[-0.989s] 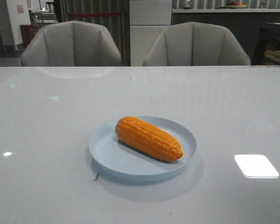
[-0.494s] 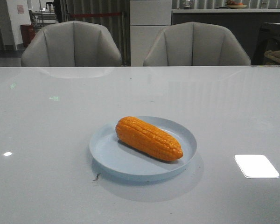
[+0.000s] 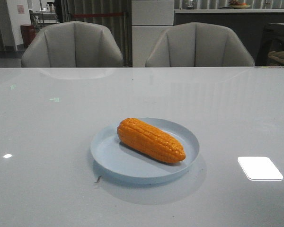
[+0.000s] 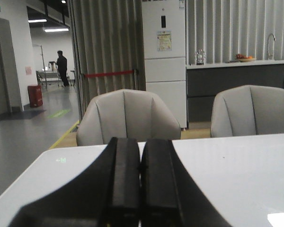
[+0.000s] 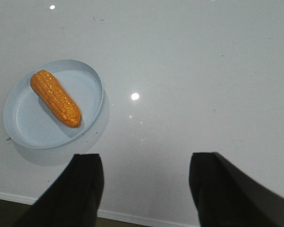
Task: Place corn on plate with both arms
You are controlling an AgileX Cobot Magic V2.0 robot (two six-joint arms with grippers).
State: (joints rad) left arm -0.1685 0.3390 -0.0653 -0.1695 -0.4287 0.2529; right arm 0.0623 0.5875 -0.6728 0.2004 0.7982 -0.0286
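- Neither arm appeared in the front view.
- The right gripper [image 5: 144,189] was cut off at the frame edge, its dark fingers spread wide and empty above the glossy white table [image 3: 47,142].
- The left gripper [image 4: 141,184] was pressed closed, holding nothing.
- The bumpy orange corn [image 3: 150,140] lay diagonally on the round pale-blue plate [image 3: 109,158], nearer the table's front edge.
- Two grey chairs [image 3: 72,45] stood beyond the far edge.
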